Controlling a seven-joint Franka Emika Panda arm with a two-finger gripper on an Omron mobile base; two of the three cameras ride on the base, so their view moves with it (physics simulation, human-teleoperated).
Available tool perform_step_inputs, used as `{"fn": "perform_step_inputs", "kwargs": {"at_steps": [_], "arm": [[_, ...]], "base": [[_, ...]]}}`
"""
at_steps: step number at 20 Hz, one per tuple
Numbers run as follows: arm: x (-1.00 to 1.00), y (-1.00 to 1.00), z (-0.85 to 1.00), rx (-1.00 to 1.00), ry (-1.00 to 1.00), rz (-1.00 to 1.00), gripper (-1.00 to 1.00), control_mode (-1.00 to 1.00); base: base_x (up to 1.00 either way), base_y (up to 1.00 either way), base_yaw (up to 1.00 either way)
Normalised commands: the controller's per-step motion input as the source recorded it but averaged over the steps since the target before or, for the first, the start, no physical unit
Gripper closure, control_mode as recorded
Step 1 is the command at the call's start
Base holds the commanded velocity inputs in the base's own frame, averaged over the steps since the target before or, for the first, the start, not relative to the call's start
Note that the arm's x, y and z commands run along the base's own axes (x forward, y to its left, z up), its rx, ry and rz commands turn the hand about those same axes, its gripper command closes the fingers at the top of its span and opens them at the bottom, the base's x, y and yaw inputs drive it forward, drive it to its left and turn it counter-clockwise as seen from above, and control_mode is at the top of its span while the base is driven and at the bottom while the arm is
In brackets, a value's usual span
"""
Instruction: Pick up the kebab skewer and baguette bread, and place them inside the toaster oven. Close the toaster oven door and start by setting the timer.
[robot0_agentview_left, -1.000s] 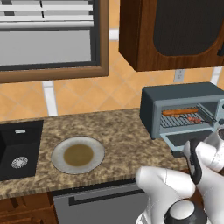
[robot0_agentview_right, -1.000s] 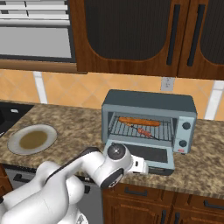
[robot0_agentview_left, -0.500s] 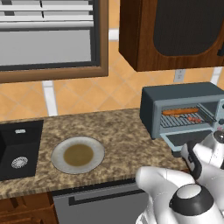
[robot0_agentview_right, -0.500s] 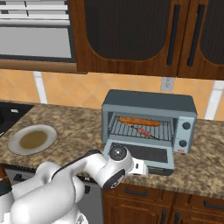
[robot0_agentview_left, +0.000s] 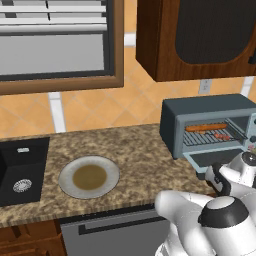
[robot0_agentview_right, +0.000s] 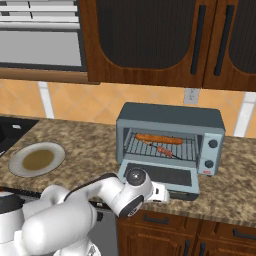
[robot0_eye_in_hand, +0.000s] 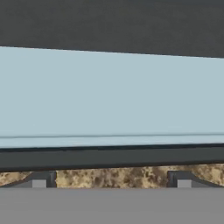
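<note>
The baguette bread (robot0_agentview_right: 159, 138) and kebab skewer (robot0_agentview_right: 164, 150) are lying on the rack inside the toaster oven (robot0_agentview_right: 170, 139). The toaster oven door (robot0_agentview_right: 161, 176) is hanging open, stiff and hinged; lifting at its front edge is advisable. The gripper (robot0_eye_in_hand: 111, 180), jaws spread wide and holding nothing, is facing that edge.

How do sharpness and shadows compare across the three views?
Left base view: flat even light, toaster oven a bit soft. Right base view: crisp, kebab skewer and baguette bread legible on the rack. Hand view: so close to the toaster oven door that it blurs into pale bands; gripper open.
</note>
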Motion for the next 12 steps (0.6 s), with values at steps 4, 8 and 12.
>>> {"fn": "perform_step_inputs", "kwargs": {"at_steps": [4,8,12], "arm": [[0.08,0.00,-0.04,0.00,0.00,0.00,-1.00,-1.00],[0.18,0.00,0.00,0.01,0.00,0.00,-1.00,-1.00],[0.05,0.00,0.00,0.00,0.00,0.00,-1.00,-1.00]], "base": [[0.00,0.00,0.00],[0.00,0.00,0.00],[0.00,0.00,0.00]]}}
